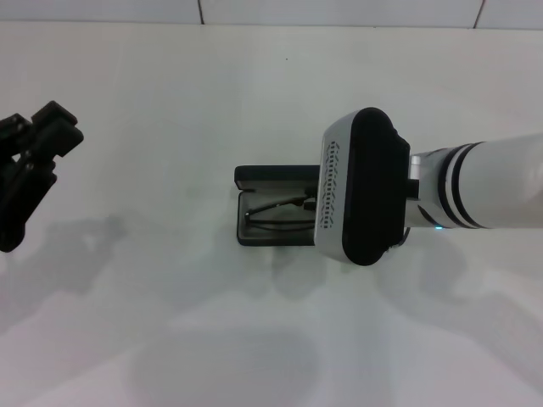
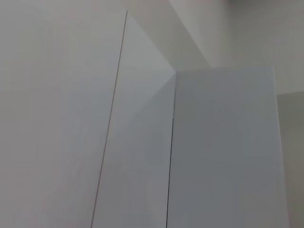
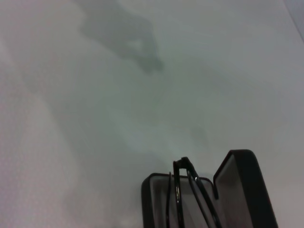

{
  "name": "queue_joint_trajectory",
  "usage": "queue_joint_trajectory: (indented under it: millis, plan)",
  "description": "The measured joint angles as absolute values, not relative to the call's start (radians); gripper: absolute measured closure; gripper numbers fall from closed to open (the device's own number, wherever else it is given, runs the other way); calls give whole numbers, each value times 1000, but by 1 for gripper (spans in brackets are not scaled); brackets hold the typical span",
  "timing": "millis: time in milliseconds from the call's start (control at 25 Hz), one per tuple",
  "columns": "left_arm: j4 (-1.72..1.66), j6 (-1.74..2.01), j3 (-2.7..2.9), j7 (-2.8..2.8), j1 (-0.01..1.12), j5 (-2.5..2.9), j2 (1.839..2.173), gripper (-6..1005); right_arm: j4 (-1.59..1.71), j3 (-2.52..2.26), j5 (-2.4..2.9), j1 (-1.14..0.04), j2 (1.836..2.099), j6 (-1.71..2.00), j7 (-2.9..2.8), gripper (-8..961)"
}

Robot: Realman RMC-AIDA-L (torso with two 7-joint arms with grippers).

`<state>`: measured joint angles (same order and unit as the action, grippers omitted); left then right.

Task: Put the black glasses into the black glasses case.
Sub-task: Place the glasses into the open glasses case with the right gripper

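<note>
My right arm (image 1: 475, 191) reaches in from the right side, and its wrist housing sits directly over the right end of the case (image 1: 254, 233), hiding my right gripper from the head camera (so I cannot tell whether that hand is apart, together or clamped on anything). The case lies open on the white table (image 1: 254, 339), its lid (image 1: 271, 175) folded back on the far side of the tray. The glasses (image 1: 276, 208) are just over the tray, their thin black frame running lengthwise toward my wrist. From my right wrist camera the glasses (image 3: 183, 190) show just over the case (image 3: 154, 194), with the raised lid (image 3: 244, 185) just beside them. Well to the left of the case, my left gripper (image 1: 30, 165) hangs over the table with its fingers apart, holding nothing. Beyond the case, a tiled wall (image 1: 339, 10) borders the table.
</note>
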<state>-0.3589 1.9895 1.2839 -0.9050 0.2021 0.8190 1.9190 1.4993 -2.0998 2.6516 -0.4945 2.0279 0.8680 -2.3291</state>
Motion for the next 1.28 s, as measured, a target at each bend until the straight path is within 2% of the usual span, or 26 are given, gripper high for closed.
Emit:
queue_joint_trajectory:
  millis: [1280]
  plan:
    - [-357, 1991, 1284, -899, 196, 821, 1924, 850, 1490, -2102, 2691, -496, 2028, 857, -2362, 771]
